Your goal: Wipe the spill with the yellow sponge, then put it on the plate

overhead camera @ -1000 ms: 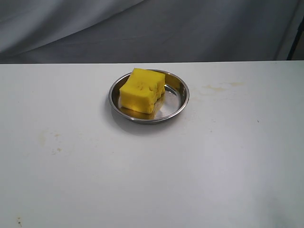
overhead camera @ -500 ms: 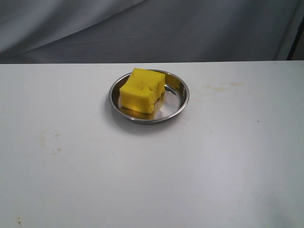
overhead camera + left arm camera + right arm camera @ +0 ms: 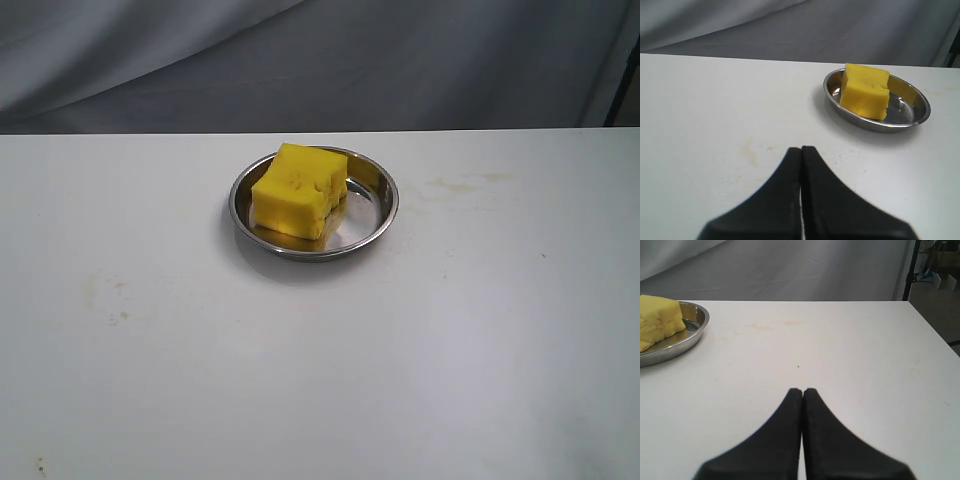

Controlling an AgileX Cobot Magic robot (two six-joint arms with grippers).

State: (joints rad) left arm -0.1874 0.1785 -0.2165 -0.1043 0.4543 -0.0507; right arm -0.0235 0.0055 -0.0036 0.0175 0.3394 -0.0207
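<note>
Jaws of left gripper (image 3: 801, 150) and right gripper (image 3: 803, 391) are pressed together, empty, well apart from the yellow sponge (image 3: 298, 189).

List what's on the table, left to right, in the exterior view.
faint brownish marks → plate with the yellow sponge in it → pale yellowish stain

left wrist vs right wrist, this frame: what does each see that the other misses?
Left wrist only: the left gripper, shut, the plate's whole rim, and faint brownish marks on the tabletop. Right wrist only: the right gripper, shut, and the table's side edge with the room beyond. Both: the yellow sponge sitting in the plate, and the grey backdrop.
</note>
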